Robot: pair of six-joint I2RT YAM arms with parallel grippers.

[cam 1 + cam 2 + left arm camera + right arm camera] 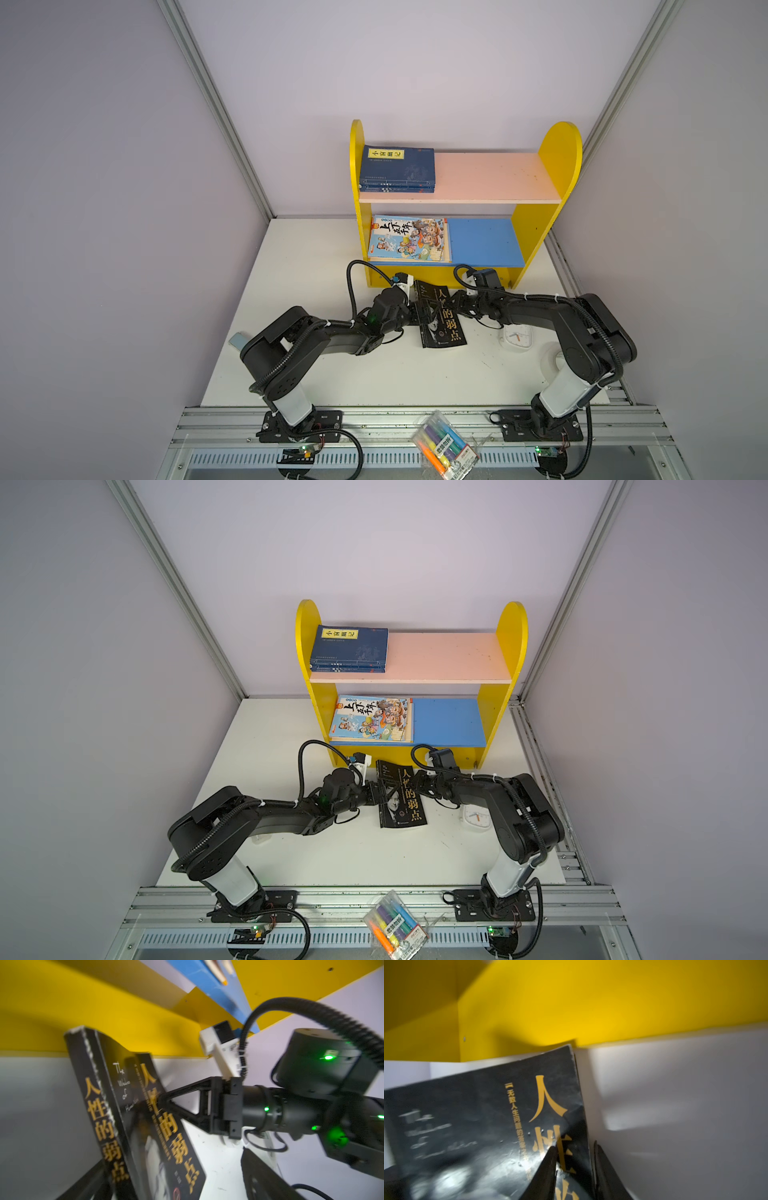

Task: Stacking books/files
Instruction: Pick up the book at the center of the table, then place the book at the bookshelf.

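Note:
A black book with a portrait and gold lettering (442,328) (405,808) hangs tilted just in front of the yellow shelf, between both arms. My right gripper (455,305) (574,1146) is shut on its long edge, one finger on the cover and one behind it. My left gripper (415,313) (171,1159) stands open around the spine side of the black book (166,1136), fingers wide apart. A stack of navy books (397,168) (349,646) lies on the pink top board. Cartoon-cover books (409,239) (372,719) lie on the blue lower board.
The yellow shelf (559,158) stands at the back of the white table. A white square clock (517,337) lies under the right arm. A clear pack of markers (444,444) rests on the front rail. The right halves of both boards are bare.

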